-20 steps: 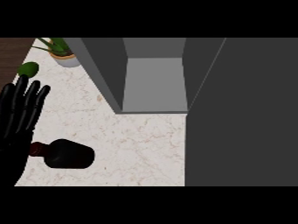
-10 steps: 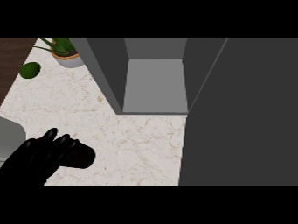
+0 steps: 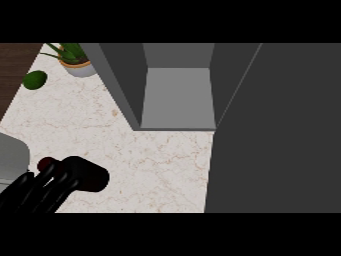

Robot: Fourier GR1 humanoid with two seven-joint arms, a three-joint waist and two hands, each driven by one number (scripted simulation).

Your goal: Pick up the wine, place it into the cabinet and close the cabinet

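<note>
So the dark wine bottle (image 3: pixel 92 175) is lying on its side on the pale marble surface (image 3: pixel 129 130), down in the near-left corner, with its red cap (image 3: pixel 47 162) pointing left. It's well apart from the open grey cabinet (image 3: pixel 121 80) further back. The black left hand (image 3: pixel 44 189) comes in from the bottom-left and sits right on top of the bottle, fingers laid across the neck end and, as far as I can see, curled over it. A good part of the bottle is hidden under them. The right hand isn't anywhere in sight.

My take on handling: it's presumably glass, so stiff, smooth, a bit slippery and not something you want to knock. If it's full, the weight sits in the fat body, not the neck. I'd grab around the body, or at least the shoulder, since holding only the thin neck would let the heavy end swing down. It's also round, so it can roll away on that surface. The tall dark grey cabinet door (image 3: pixel 284 125) stands wide open on the right.
</note>
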